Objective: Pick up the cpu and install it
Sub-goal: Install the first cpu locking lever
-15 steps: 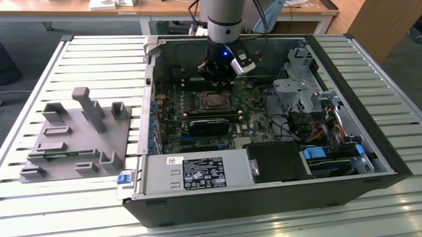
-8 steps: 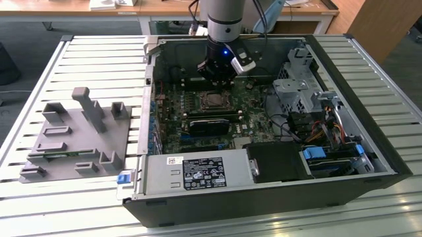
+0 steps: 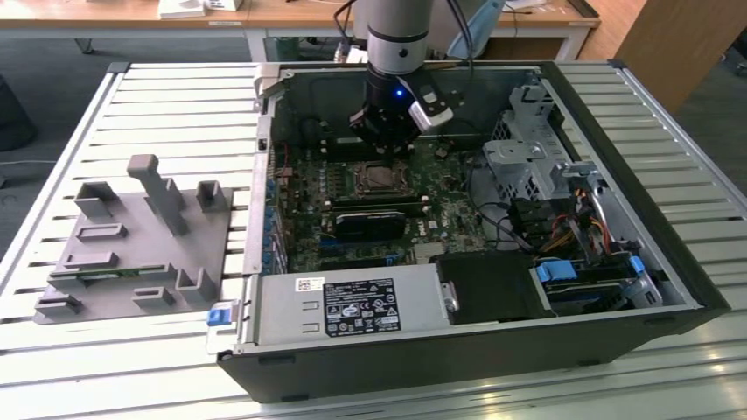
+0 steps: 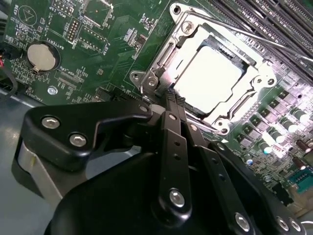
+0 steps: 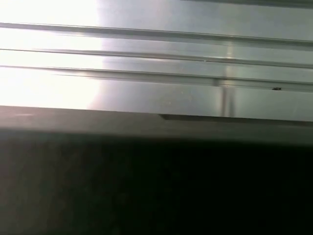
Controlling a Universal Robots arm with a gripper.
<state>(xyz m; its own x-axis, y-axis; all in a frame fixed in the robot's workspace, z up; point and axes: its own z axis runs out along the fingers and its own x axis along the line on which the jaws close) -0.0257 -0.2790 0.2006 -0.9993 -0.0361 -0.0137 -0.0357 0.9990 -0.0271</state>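
Your black gripper (image 4: pixel 172 98) hangs inside the open black computer case (image 3: pixel 653 289), low over the green motherboard (image 3: pixel 306 219) and just beside the metal-framed socket (image 3: pixel 376 178). In the second wrist view its two fingers (image 4: pixel 168 125) sit pressed together with nothing between them, their tips just off the socket's frame (image 4: pixel 161 73). The small square cpu with its silvery-grey metal top (image 4: pixel 209 73) lies flat in that socket, ringed by the bright metal frame, and glare washes out its surface. A round coin battery (image 4: pixel 42 56) sits on the board, well apart from the socket. In the exterior view, the case rests on your slatted white counter (image 3: pixel 175 114), and a grey plastic tray with upright posts (image 3: pixel 140 245) lies to the exterior view's left of it.
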